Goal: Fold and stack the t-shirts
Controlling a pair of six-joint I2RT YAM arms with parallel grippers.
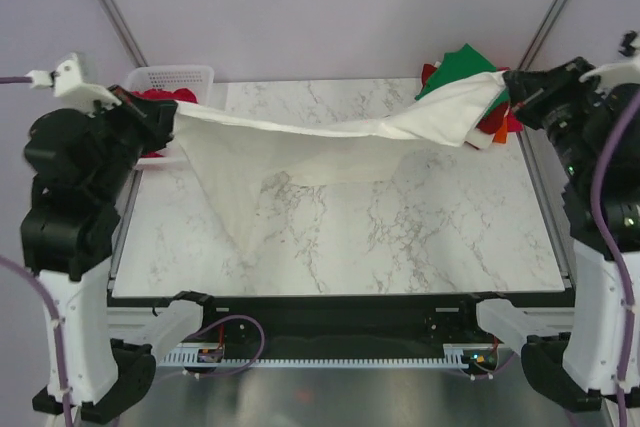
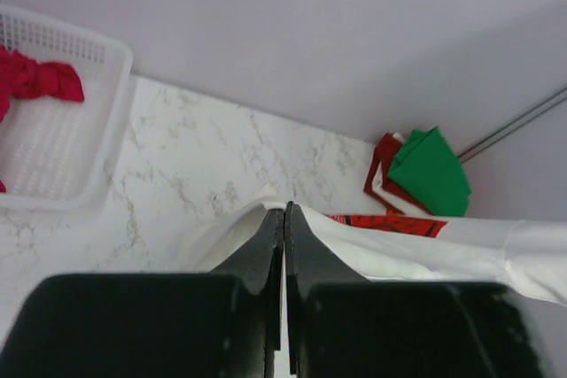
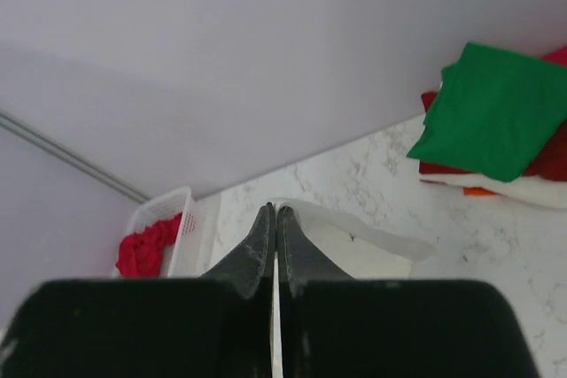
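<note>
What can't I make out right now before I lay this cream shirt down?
Top view: the cream shirt covers lower layers of the folded stack; count unclear.
Top view: the left arm hides most of the basket; the left wrist view cuts it off at the edge.
Wrist views: left tool and right tool hide which shirt part they pinch.
Left wrist: red print too folded to read.

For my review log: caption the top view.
A cream shirt hangs stretched over the table between left claw and right claw; stack back right, basket back left.
</note>
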